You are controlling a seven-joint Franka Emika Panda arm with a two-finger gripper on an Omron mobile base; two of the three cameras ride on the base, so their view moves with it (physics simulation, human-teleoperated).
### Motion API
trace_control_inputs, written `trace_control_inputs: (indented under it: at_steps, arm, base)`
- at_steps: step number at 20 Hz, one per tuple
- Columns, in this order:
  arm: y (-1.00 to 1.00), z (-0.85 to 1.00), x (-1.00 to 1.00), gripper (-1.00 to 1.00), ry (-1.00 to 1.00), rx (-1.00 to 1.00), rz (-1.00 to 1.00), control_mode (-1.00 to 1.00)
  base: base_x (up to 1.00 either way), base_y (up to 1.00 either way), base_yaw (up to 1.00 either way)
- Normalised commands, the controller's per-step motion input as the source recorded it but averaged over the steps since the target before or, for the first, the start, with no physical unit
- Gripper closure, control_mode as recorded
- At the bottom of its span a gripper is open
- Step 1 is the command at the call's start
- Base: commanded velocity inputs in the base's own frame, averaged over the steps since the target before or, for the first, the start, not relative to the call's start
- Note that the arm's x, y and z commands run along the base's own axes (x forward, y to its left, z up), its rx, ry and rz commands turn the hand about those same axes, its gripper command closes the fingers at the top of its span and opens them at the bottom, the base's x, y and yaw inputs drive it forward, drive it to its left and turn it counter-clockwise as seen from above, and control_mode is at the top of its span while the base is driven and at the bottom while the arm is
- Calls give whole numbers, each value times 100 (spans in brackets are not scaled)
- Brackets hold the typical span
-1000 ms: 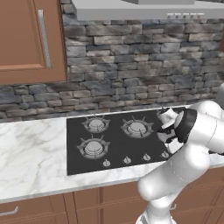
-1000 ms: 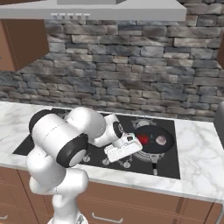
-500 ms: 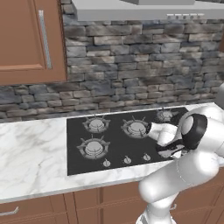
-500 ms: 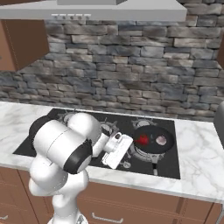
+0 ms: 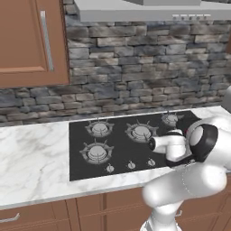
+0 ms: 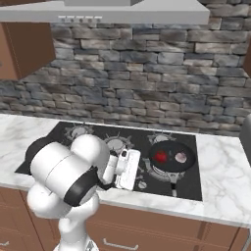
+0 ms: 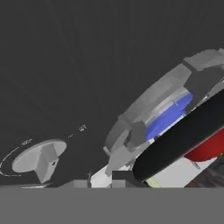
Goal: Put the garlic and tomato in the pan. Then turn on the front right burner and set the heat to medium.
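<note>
- The pan (image 6: 172, 156) sits on the front right burner of the black cooktop (image 6: 73, 142), its short handle pointing toward the front edge.
- The tomato (image 6: 160, 157) lies inside the pan, on its left half.
- The garlic (image 6: 181, 157) lies inside the pan too, to the right of the tomato and apart from it.
- The gripper (image 6: 130, 182) is low over the front of the cooktop, just left of the pan, with the white hand tilted down toward the row of knobs.
- Its jaws are together, with nothing between them.
- In the hand view a round grey knob (image 7: 38, 158) with a raised bar across it lies flat on the dark cooktop surface, at lower left.
- In that same view the burner (image 7: 153, 109) shows as a grey ring with a blue patch under the black pan rim, and a red piece of the tomato peeks out past the rim at right.
- In the left base view the arm's white elbow covers the right end of the cooktop; three small knobs (image 5: 131, 165) stand along its front edge.
- A marble counter (image 6: 225, 171) surrounds the cooktop, with a stone wall (image 6: 147, 83) behind it.
</note>
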Motion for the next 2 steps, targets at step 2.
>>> trace_control_inputs:
  at_steps: [2]
  arm:
    - [19, -31, 0, 100, -4, 0, 5, -100]
  base:
    - [0, 0, 0]
